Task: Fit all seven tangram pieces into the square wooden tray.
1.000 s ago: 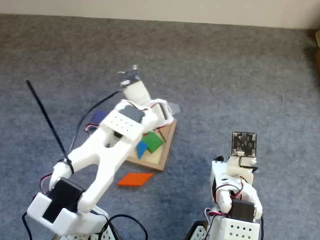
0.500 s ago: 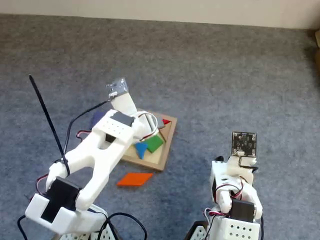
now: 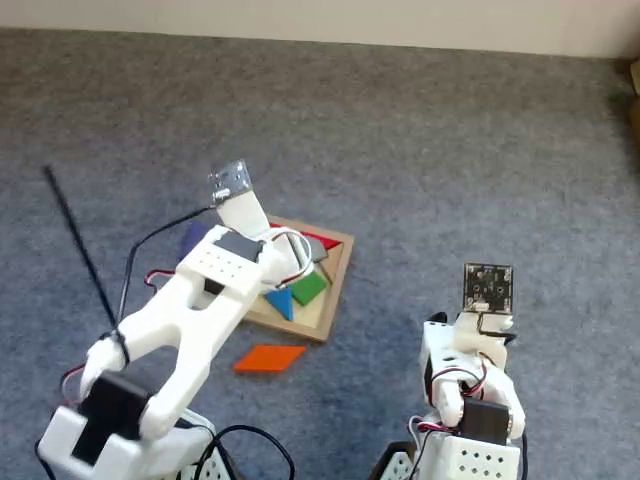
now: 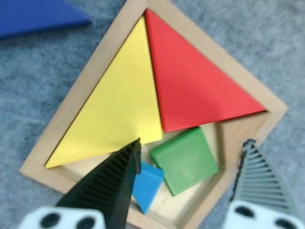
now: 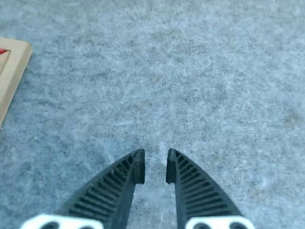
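A: Tray?
B: Square wooden tray [image 4: 87,83] sits on the grey carpeted desk [image 5: 190,71], in front of the left arm, corner-on in the left wrist view.
A: What's in it?
B: Five pieces, one a small plain-wood triangle in the tray's corner. Large yellow triangle [image 4: 114,105] and large red triangle [image 4: 190,86] lie flat, edge to edge, each along a tray side. Green square [image 4: 185,160] lies skewed in the open part, just beside the red one. Small light-blue triangle [image 4: 147,183] is right next to the green square, partly hidden by the black finger [image 4: 109,186].
A: Pieces outside?
B: Dark blue triangle [image 4: 38,14] is on the desk just off the tray's rim. Orange parallelogram [image 3: 270,357] lies flat on the desk near the tray's nearest edge, apart from it.
A: Left hand?
B: Left hand [image 4: 193,143] hangs above the tray, released, fingers spread wide, nothing between them. Black fingertip is over the yellow triangle's corner, grey finger over the tray's rim.
A: Right hand?
B: Right hand [image 5: 155,164] is over bare desk, well apart from the tray, clenched to a narrow slit, empty.
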`<state>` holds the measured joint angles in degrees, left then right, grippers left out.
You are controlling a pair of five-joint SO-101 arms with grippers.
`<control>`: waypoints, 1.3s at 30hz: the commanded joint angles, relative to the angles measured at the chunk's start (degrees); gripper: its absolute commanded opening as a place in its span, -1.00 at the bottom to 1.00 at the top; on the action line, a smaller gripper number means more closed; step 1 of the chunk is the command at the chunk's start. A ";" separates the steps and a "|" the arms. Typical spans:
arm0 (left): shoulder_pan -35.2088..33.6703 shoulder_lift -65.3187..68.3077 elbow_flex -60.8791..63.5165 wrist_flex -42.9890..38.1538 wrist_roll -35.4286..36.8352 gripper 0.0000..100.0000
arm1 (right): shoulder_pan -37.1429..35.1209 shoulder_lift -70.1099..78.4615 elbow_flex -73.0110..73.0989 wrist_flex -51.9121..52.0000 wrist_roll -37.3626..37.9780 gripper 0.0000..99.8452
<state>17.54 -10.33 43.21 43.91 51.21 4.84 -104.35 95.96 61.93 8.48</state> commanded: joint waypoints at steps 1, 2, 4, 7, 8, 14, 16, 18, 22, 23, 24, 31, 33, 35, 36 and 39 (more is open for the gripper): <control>-0.48 -6.46 -0.84 3.69 -0.53 -0.36 | 0.57 -0.48 6.81 0.22 0.09 -0.82; -0.04 -7.52 -0.92 5.01 -0.53 -0.36 | 0.57 -0.48 6.81 0.22 0.09 -0.82; 1.27 -9.01 -0.66 7.03 -0.53 -0.36 | 0.57 -0.48 6.81 0.22 0.09 -0.82; 2.77 -9.27 -0.57 9.49 -0.53 -0.36 | 0.57 -0.48 6.81 0.22 0.09 -0.82; 2.86 -9.19 -0.57 9.93 -0.53 -0.36 | 0.57 -0.48 6.81 0.22 0.09 -0.82; 3.47 -9.19 3.82 7.56 -0.44 -0.36 | 0.66 -0.48 6.81 0.22 0.09 -0.82; 3.91 -9.19 6.02 5.01 -0.44 -0.36 | 0.66 -0.48 6.81 0.22 0.09 -0.82; 4.09 -9.19 7.78 2.29 -0.18 -0.36 | 0.66 -0.48 6.81 0.22 0.09 -0.82; 4.18 -9.19 9.54 -1.76 1.14 -0.36 | 0.66 -0.48 6.81 0.22 0.09 -0.82; 4.18 -9.19 9.98 -2.64 1.14 -0.36 | 0.66 -0.48 6.81 0.22 0.09 -0.82; 4.26 -9.19 10.33 -3.43 1.14 -0.36 | 0.66 -0.48 6.81 0.22 0.09 -0.82; 5.49 -9.19 10.59 -5.01 1.93 -0.36 | 0.66 -0.48 6.81 0.22 0.09 -0.82; 6.81 -9.19 10.59 -5.01 3.96 -0.36 | 0.66 -0.48 6.81 0.22 0.09 -0.82; 7.78 -9.36 10.42 -4.92 4.40 -0.36 | 0.66 -0.48 6.81 0.22 0.09 -0.82; 7.87 -9.71 10.33 -4.84 4.40 -0.36 | 0.66 -0.48 6.81 0.22 0.09 -0.82; 7.43 -9.89 9.80 -4.84 4.40 -0.36 | 0.66 -0.48 6.81 0.22 0.09 -0.82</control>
<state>24.31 -17.36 54.20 39.78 55.08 4.84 -104.35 95.96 61.93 8.48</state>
